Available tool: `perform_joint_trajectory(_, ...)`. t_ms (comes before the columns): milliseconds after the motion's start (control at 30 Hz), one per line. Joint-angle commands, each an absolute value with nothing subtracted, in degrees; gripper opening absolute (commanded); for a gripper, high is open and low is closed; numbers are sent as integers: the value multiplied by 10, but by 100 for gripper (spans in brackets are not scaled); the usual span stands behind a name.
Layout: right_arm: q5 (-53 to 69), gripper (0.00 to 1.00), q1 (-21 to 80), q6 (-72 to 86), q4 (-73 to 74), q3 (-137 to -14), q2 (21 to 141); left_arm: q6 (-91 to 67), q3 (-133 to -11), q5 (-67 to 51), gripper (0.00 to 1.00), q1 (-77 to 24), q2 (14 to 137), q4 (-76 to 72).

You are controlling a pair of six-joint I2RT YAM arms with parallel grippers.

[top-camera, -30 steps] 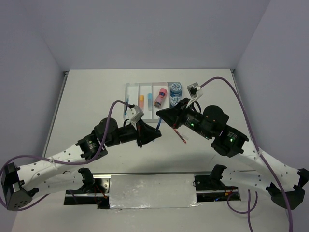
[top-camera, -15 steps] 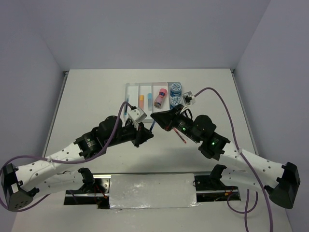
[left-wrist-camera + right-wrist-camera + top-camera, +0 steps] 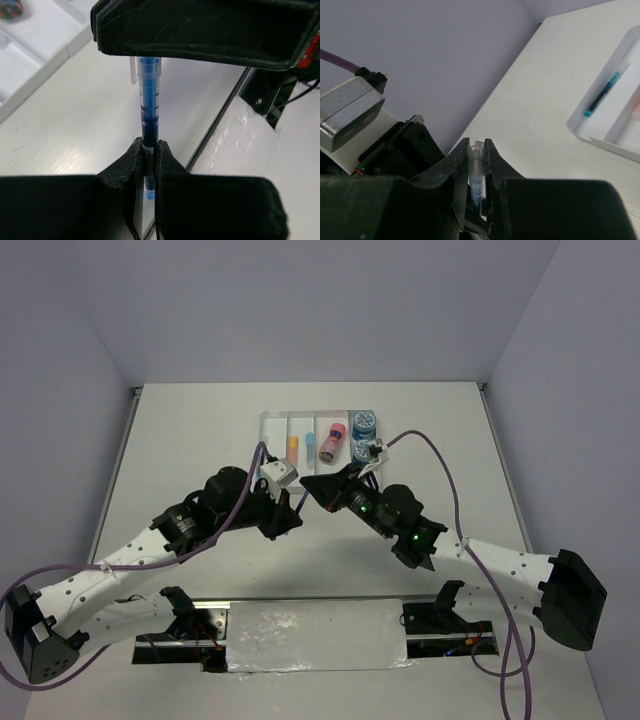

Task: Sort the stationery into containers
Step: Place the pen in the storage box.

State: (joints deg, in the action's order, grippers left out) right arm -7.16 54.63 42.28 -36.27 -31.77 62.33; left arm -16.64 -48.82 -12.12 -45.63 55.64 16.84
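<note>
As earlier, 2 pincers point(image 3: 148, 146) point(image 3: 477, 147) on blue pen point(image 3: 149, 95).

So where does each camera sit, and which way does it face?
Top external: above and behind the arms, looking down on the table; both arms show.
Left wrist: rides that wrist, looking along the left gripper, shut on a blue pen.
Right wrist: likewise, along the right gripper, shut on the same pen.
Shared: all three show pen and tray.
</note>
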Motion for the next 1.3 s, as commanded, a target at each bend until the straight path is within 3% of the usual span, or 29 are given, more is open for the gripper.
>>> perform_joint_trajectory(0,66,10,592,381,-139,-360,634,-197,-487,-135,0,-449,523,-194)
perform_joint_trajectory(133,49,28,555,340,-21,-514,625,-225,-349,-121,0,-475,490,-244)
perform_joint_trajectory(233,55,38,499,337,23,-596,634,-239,-309,-112,0,-482,471,-246)
perform_joint_trajectory(300,67,50,448,333,47,-642,644,-247,-300,-103,0,-482,467,-235)
perform_joint_trajectory(333,76,57,431,330,74,-689,656,-250,-298,-86,0,-481,469,-228)
perform_joint_trajectory(367,78,73,416,327,89,-714,663,-252,-298,-75,0,-481,474,-214)
perform_joint_trajectory(433,83,85,372,319,135,-784,684,-257,-306,-47,0,-479,482,-199)
perform_joint_trajectory(467,81,99,356,316,151,-802,687,-260,-312,-32,0,-476,494,-190)
perform_joint_trajectory(600,58,100,274,296,206,-797,658,-293,-397,101,0,-428,568,-28)
perform_joint_trajectory(900,85,100,235,220,221,-594,504,-222,-859,124,0,-273,963,302)
perform_joint_trajectory(1067,104,100,231,216,229,-540,462,-214,-961,127,0,-229,1082,380)
perform_joint_trajectory(1267,137,100,230,196,248,-512,430,-214,-965,98,14,-214,1142,380)
